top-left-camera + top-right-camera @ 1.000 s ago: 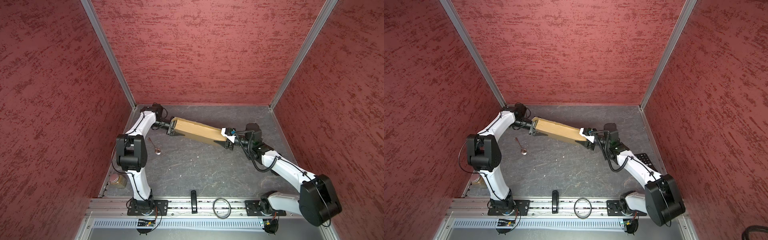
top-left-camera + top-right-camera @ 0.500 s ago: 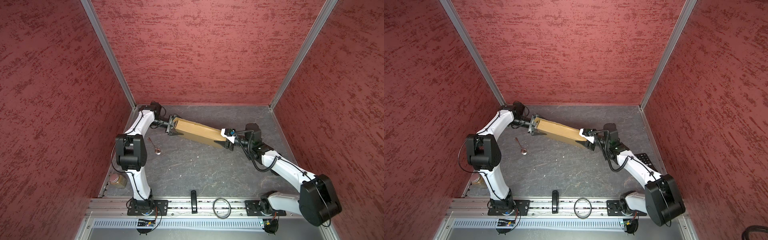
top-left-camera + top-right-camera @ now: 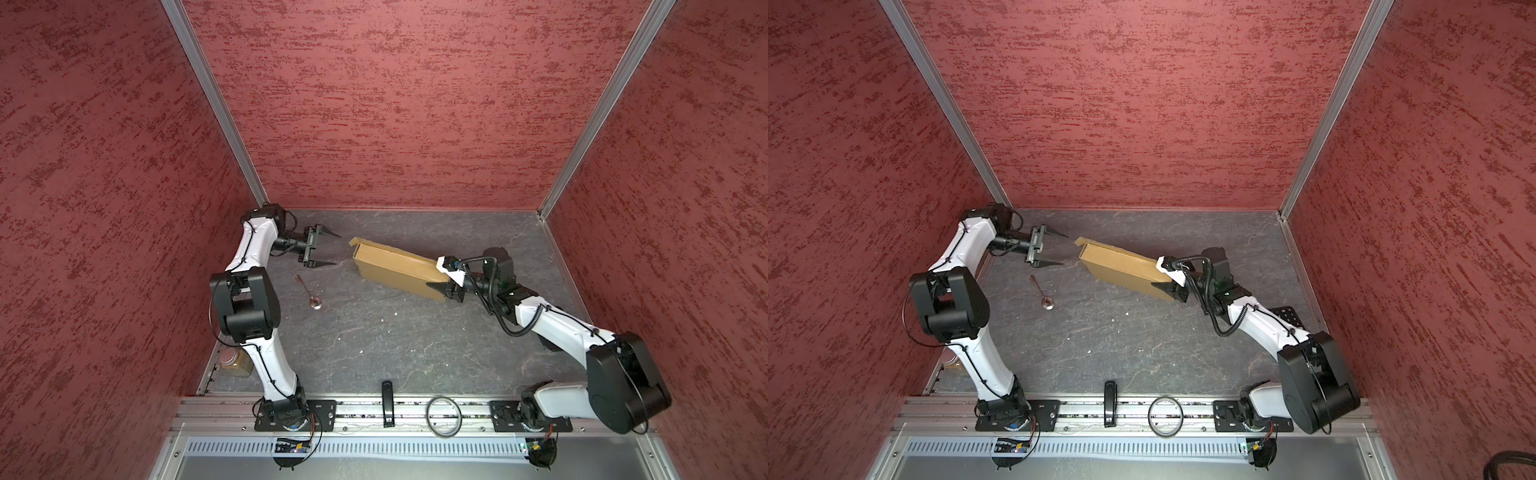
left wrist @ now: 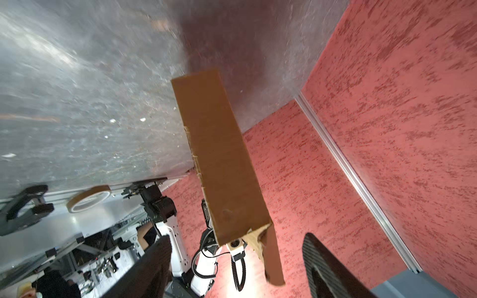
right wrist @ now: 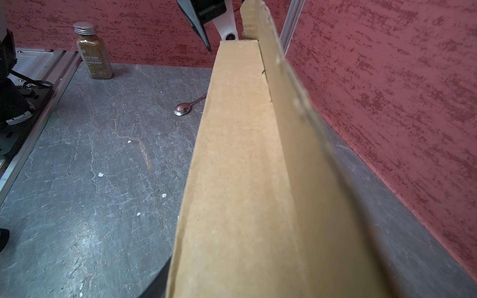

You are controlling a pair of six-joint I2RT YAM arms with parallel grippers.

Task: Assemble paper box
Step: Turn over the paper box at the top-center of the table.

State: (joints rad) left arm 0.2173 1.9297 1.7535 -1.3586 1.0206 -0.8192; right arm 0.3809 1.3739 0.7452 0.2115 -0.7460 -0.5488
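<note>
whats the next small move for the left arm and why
Probably ease the left gripper toward the near end of the paper box and close on the loose flap there. Its jaws stand open with a clear gap to the box, the right gripper alone holds the other end, and that flap sticks out unfolded, so the box looks unfinished.

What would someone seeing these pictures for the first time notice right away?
The long tan paper box stands out, slanting across the far side of the grey table, gripped at one end by the right pincer. The left pincer gapes open just off its other end, with a spoon lying nearby.
</note>
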